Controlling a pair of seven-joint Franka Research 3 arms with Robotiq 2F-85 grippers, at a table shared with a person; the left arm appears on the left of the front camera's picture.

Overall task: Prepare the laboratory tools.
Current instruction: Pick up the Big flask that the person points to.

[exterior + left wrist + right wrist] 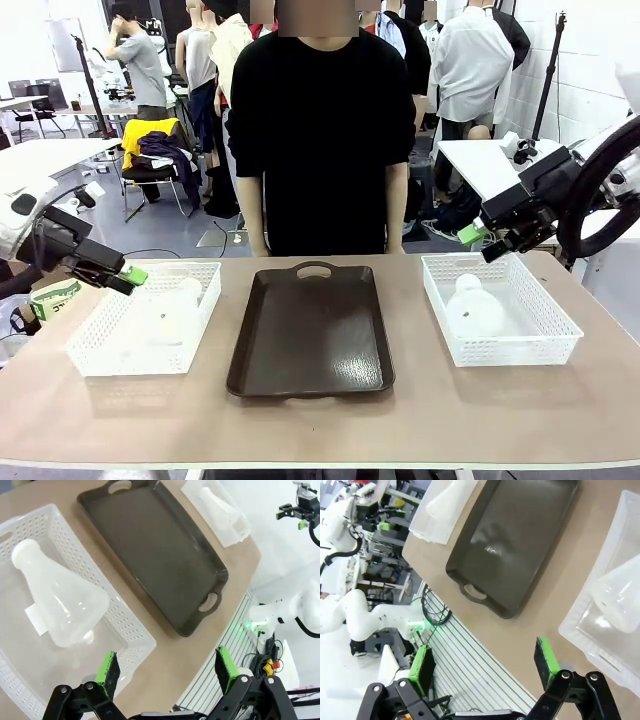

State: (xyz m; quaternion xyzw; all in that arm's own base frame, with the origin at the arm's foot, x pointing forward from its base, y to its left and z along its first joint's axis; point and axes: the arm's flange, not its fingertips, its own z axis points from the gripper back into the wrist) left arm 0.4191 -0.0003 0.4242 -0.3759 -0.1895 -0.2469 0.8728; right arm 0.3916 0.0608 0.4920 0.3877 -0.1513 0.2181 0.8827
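A frosted-white flask (168, 312) lies on its side in the left white basket (95, 345); the left wrist view shows the same flask (60, 600) from above. Another flask (473, 308) lies in the right basket (545, 345), and its base edge shows in the right wrist view (626, 596). My left gripper (127, 276) hovers over the left basket's far left corner, open and holding nothing (166, 666). Above the right basket's far edge hangs my right gripper (482, 242), also open with nothing between its fingers (484, 665).
A dark brown tray (310, 340) with nothing on it lies between the baskets, with handle cut-outs at its far and near ends. A person in black (320, 130) stands at the far edge behind the tray, arms down. Bare tabletop runs along the near edge.
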